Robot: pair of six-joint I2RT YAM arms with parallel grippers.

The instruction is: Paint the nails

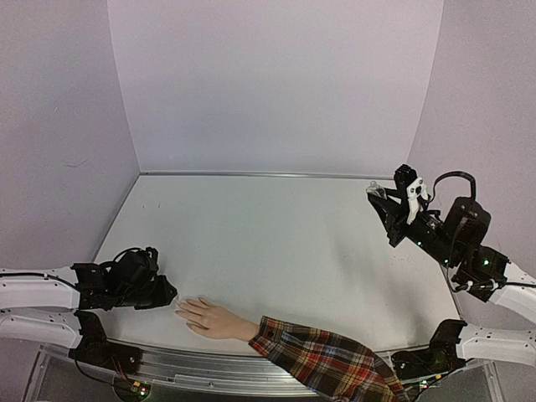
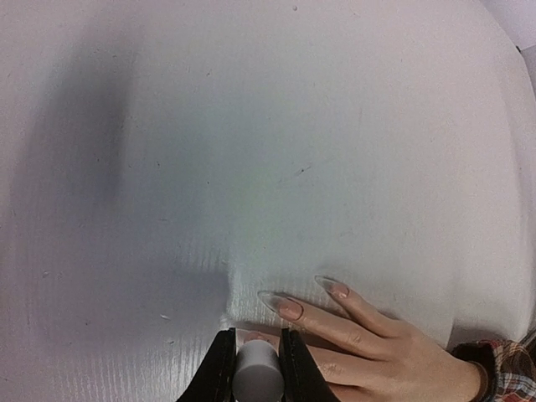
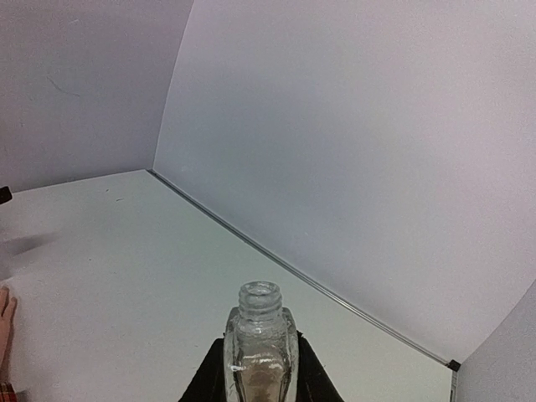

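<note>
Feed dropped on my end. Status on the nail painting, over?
Left gripper shut on grey cap, at fingertips of mannequin hand. Right gripper shut on open glass bottle, held off the table. Nails pale. Nothing in the way.

A robotics lab cell: a white tabletop (image 1: 276, 251) walled by plain pale panels (image 1: 276, 84) on its far, left and right edges, a metal rail (image 1: 201, 368) along its near edge, the left arm (image 1: 33, 293) and right arm (image 1: 494, 342) mounted there.
</note>
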